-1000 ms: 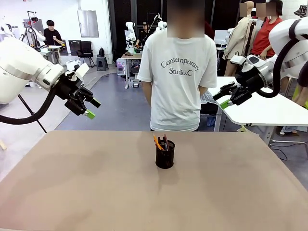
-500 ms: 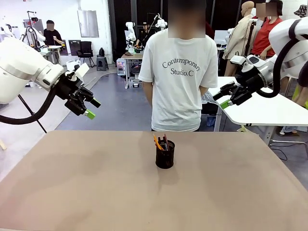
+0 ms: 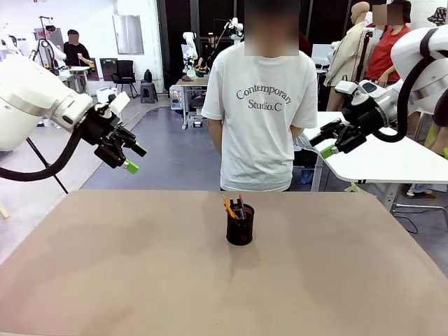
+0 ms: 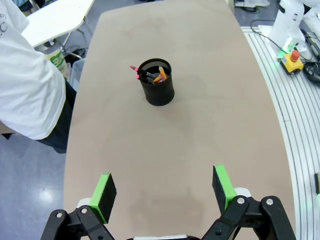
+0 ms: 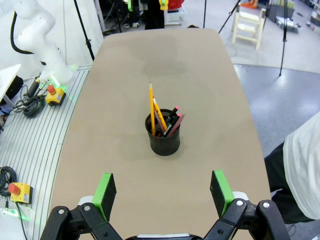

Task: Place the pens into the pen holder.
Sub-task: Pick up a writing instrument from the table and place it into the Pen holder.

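Black wire mesh forms the pen holder (image 3: 240, 225), which stands upright on the tan table (image 3: 126, 273) and serves as the landmark. Inside it the pens (image 3: 235, 207) lean together with their tips above the rim: a yellow-orange pencil (image 5: 152, 111) rising tallest, a black pen with a red end (image 5: 172, 113), and a dark reddish-brown pen (image 5: 176, 123) beside it. In the front view the left gripper (image 3: 130, 157) hangs in the air well to the left of the holder and above table level, its green-padded fingers spread wide with nothing between them. The right gripper (image 3: 320, 145) hangs well to the right of the holder and higher than it, its jaws likewise wide and empty. Beyond the holder, at the far edge of the table, a person in a white T-shirt (image 3: 260, 112) stands facing the table, arms behind the back. From each wrist camera the holder sits ahead of the parted green pads (image 4: 106, 191), apart from them.
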Controlling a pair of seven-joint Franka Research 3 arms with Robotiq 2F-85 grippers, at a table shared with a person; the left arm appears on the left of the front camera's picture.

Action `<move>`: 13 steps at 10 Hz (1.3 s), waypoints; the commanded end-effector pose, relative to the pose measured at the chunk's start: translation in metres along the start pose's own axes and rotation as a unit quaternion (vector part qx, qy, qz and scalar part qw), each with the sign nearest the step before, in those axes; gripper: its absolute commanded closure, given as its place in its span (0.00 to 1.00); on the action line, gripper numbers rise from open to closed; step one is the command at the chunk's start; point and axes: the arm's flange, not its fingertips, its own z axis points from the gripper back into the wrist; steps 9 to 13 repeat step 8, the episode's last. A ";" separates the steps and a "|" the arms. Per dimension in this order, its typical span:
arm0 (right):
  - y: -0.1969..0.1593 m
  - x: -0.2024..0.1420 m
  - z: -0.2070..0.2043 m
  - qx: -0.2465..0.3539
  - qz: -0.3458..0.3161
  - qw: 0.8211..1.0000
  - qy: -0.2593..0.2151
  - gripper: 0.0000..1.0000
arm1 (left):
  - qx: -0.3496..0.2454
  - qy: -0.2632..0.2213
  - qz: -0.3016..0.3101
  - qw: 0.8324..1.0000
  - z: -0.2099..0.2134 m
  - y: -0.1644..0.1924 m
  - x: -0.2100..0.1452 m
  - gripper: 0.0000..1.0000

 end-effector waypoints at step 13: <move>-0.001 0.003 0.000 -0.001 0.001 1.000 0.002 0.00 | -0.006 0.006 0.004 1.000 0.002 -0.001 0.001 0.00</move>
